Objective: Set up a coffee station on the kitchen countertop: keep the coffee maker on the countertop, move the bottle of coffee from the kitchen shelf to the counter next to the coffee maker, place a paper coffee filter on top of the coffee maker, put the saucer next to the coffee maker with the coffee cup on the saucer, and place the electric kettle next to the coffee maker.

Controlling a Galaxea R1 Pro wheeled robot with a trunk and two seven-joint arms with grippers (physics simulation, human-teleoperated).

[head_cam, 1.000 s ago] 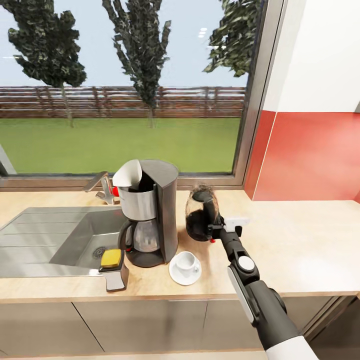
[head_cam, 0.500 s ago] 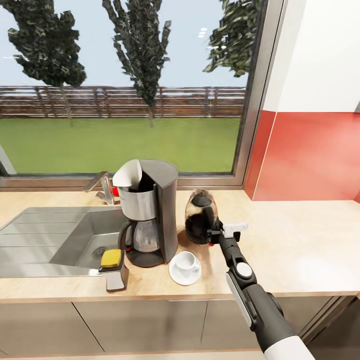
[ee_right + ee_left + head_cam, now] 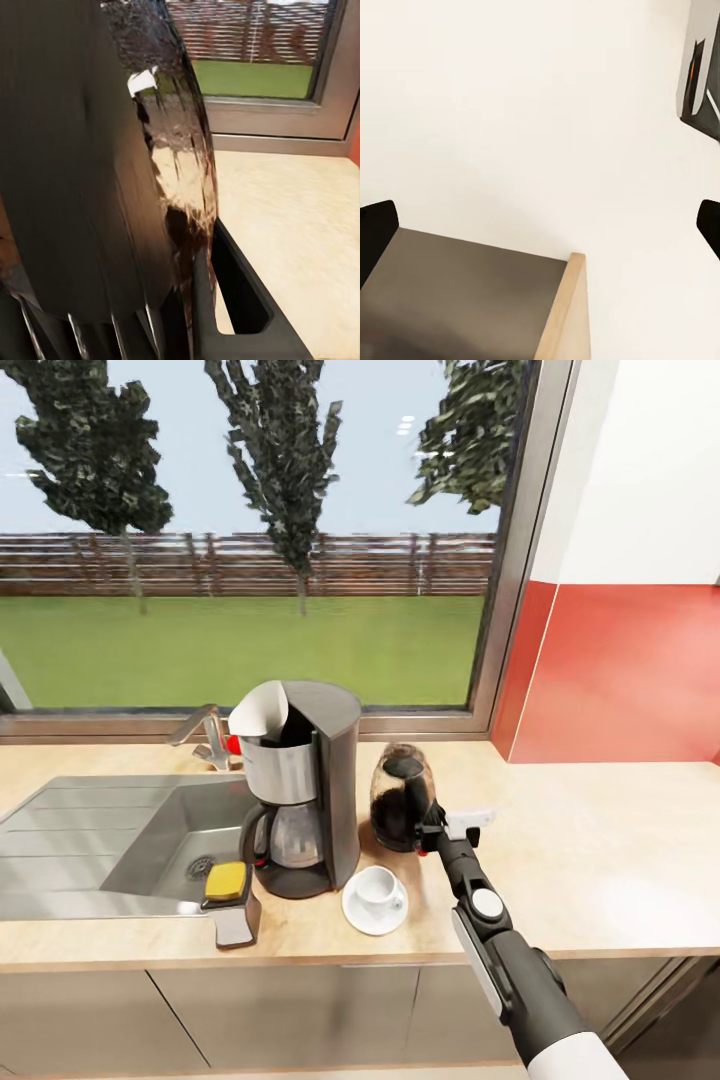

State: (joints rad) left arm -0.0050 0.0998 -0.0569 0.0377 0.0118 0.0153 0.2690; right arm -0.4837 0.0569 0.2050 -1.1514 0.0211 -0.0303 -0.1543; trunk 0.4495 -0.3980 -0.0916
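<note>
- since a second ago the electric kettle (image 3: 401,798) sits lower and closer to the coffee maker (image 3: 305,788), base on the kitchen countertop (image 3: 600,840).
- right gripper (image 3: 432,830) is at the kettle's handle side; i cannot tell whether it is clenched or released.
- right wrist view: kettle glass (image 3: 176,157) close up.
- coffee cup (image 3: 379,887) rests on the saucer (image 3: 360,915), just in front of the maker.
- paper coffee filter (image 3: 260,711) stands in the maker's top.
- bottle of coffee (image 3: 229,900) lies by the sink (image 3: 120,830).
- left gripper's dark fingertips (image 3: 375,232) are spread apart, holding nothing.

Black right arm (image 3: 500,950) with white round joint cap, white upper sleeve.
</note>
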